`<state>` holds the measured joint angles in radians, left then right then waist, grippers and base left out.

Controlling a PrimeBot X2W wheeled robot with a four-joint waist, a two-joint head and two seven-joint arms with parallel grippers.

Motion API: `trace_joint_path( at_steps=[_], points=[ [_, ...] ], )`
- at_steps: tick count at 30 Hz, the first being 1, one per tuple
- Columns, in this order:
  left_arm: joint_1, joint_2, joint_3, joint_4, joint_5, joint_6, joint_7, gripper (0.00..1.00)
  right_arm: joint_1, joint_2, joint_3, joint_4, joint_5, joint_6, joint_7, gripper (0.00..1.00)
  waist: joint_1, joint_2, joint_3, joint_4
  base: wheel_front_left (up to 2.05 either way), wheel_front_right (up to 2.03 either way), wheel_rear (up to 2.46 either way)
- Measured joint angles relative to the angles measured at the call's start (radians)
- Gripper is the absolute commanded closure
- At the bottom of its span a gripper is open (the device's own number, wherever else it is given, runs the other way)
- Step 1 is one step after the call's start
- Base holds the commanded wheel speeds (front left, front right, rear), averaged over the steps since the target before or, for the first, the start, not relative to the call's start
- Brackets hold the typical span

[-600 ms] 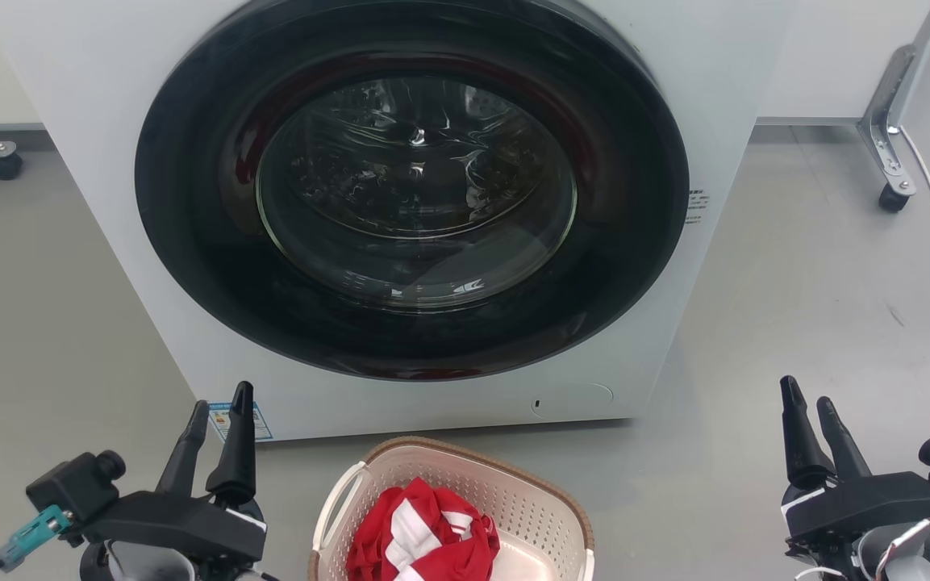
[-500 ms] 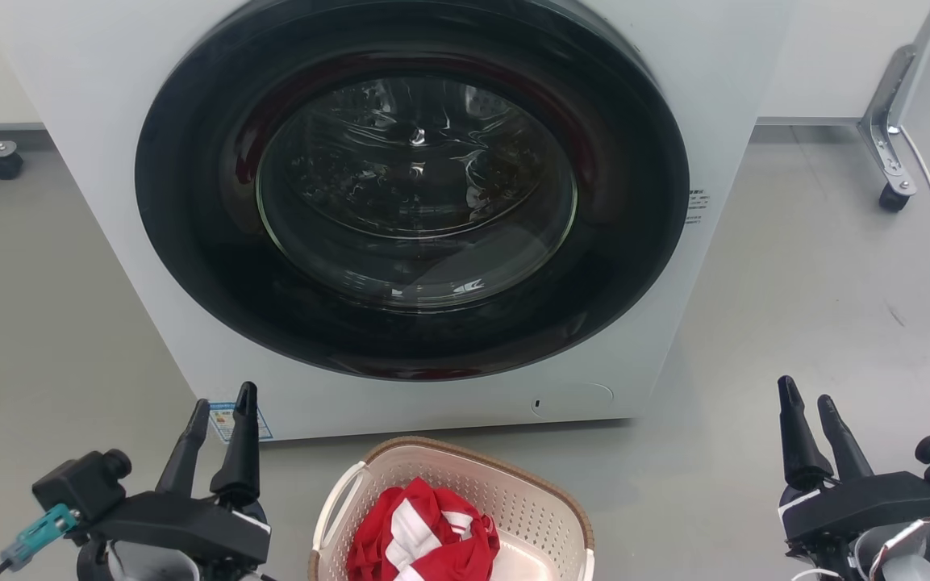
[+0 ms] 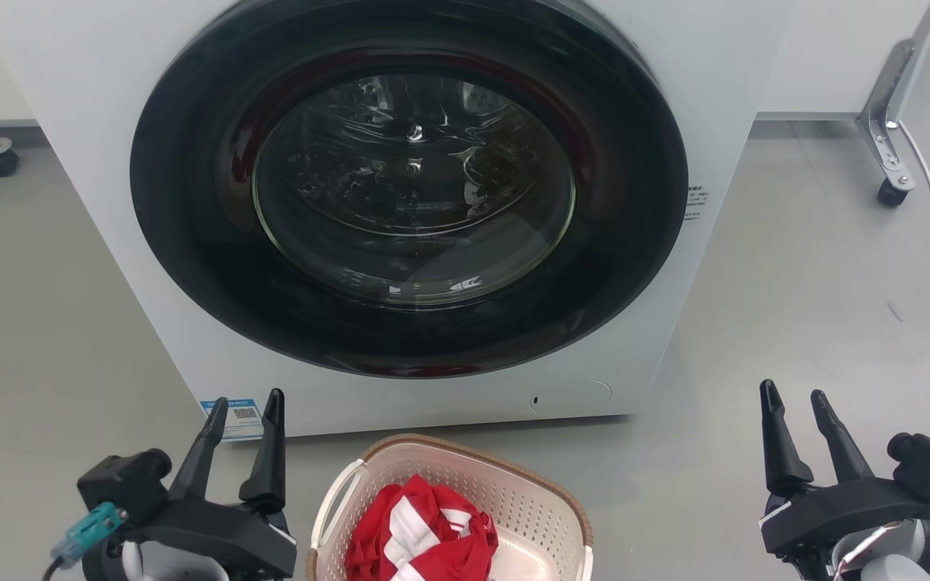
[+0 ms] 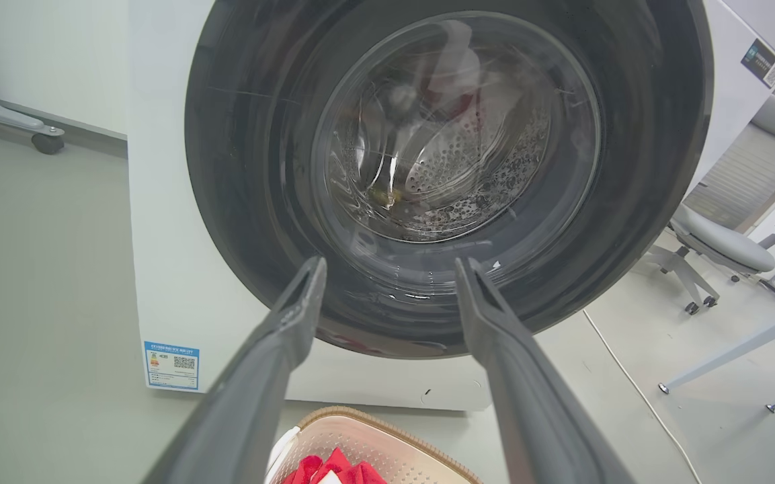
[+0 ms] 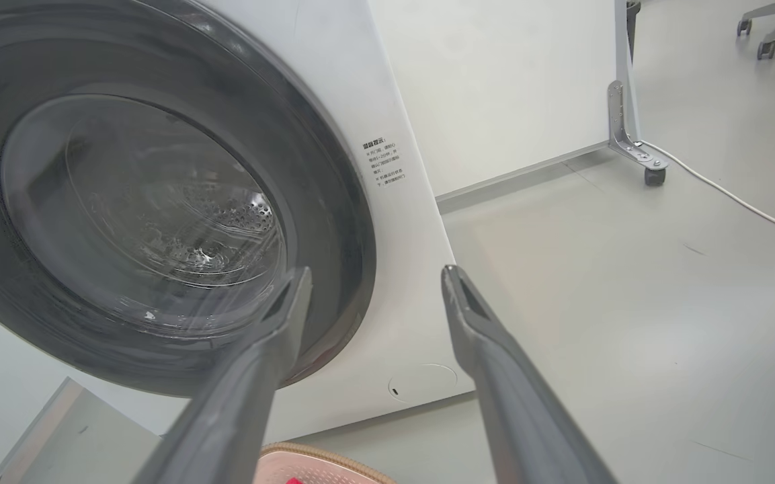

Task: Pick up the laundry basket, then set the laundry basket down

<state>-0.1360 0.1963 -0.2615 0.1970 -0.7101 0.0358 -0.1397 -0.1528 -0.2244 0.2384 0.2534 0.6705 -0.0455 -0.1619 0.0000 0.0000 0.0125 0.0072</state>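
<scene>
A: Two grippers, how do they stand?
B: The left gripper (image 3: 247,399) and the right gripper (image 3: 793,390) both have their fingers spread with nothing between them. They sit low on either side and point toward the washing machine (image 3: 408,202).
A: And the laundry basket (image 3: 529,500)?
B: It is on the floor (image 3: 795,282) just in front of the washing machine, between the two grippers and nearer the left one. Neither touches it. A red and white cloth (image 3: 424,532) lies inside.
</scene>
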Motion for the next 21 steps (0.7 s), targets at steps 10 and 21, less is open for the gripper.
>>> trace_joint_path(
  at_steps=[10,21],
  points=[
    [0.000,0.004,-0.038,0.020,0.108,0.027,-0.012,0.00,0.000,-0.009,0.024,0.010,-0.126,-0.029,-0.034,0.00,0.0000,0.0000,0.011,-0.004,0.00,0.00,0.00],
    [0.000,0.006,-0.057,0.031,0.220,0.061,-0.034,0.00,-0.003,-0.019,0.048,0.019,-0.259,-0.060,-0.068,0.00,0.0000,0.0000,0.019,-0.001,0.00,0.00,0.00]
  ],
)
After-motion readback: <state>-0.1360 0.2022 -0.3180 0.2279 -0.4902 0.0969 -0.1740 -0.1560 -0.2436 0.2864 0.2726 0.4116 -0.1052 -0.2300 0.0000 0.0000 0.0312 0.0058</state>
